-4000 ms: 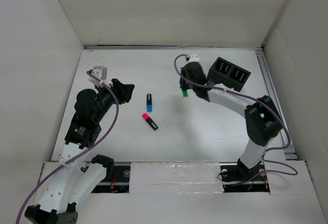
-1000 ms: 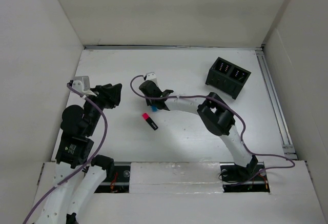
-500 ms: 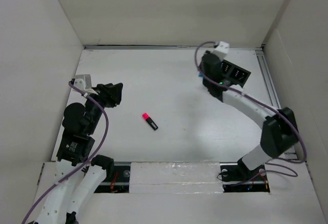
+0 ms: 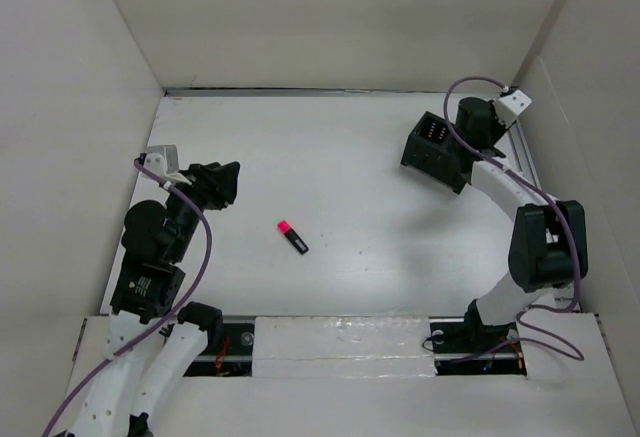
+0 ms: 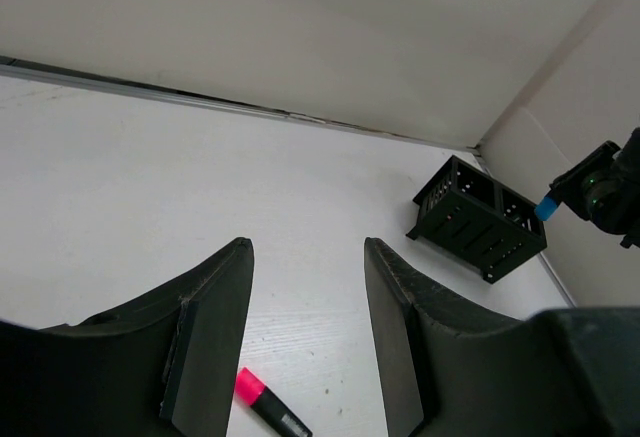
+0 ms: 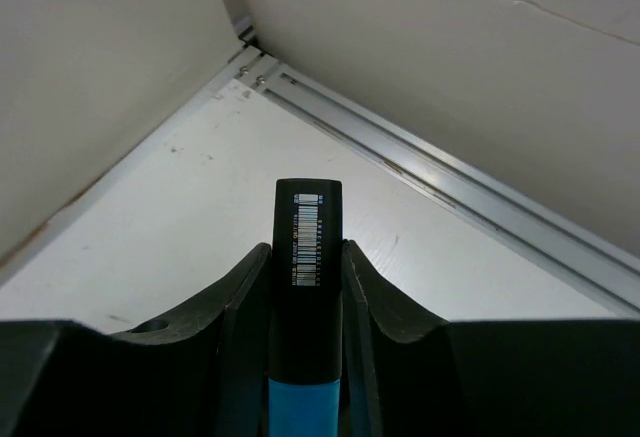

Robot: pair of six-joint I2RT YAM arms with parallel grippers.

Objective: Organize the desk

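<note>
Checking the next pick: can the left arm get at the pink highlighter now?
Probably yes: the left hand is open and empty, and the pink highlighter lies on bare desk just ahead, nothing between.

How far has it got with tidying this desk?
Done: unclear, since the box hides its contents. In hand: the right gripper holds a blue marker at the box. To do: a pink marker lies on the desk, and the left gripper is open and empty.
</note>
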